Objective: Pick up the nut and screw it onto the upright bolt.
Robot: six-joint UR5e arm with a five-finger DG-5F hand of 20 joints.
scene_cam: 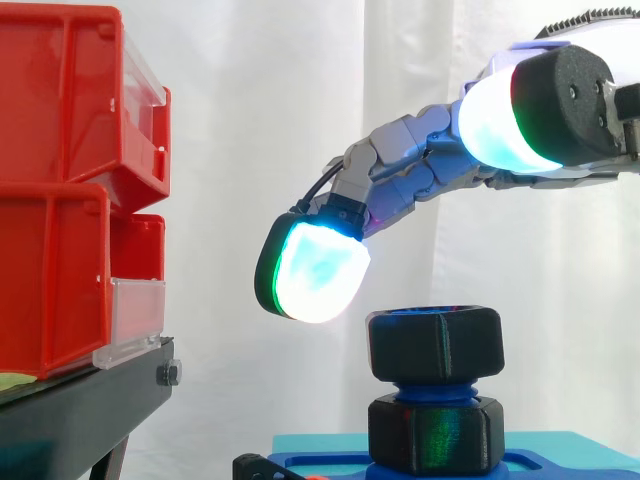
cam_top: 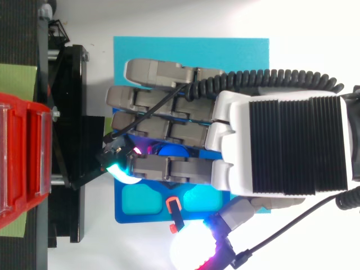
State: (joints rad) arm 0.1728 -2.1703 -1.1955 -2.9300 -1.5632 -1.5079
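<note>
A black hex nut (scene_cam: 435,343) sits on top of the upright blue bolt (scene_cam: 435,390). A second black nut (scene_cam: 435,432) sits lower on the same bolt, against the blue base (scene_cam: 330,462). My hand (scene_cam: 400,170) hovers just above and to the left of the top nut, open, with its fingers stretched out and holding nothing. One glowing fingertip pad (scene_cam: 315,270) hangs beside the nut's upper left edge without touching it. From above, my hand (cam_top: 281,140) covers the bolt, and a little blue (cam_top: 167,149) shows between the fingers.
Stacked red bins (scene_cam: 60,190) on a black stand (scene_cam: 80,410) rise at the left, close to the fingertips. The blue base (cam_top: 140,199) lies on a cyan mat (cam_top: 185,50). A small orange clip (cam_top: 173,205) sits on the base's edge.
</note>
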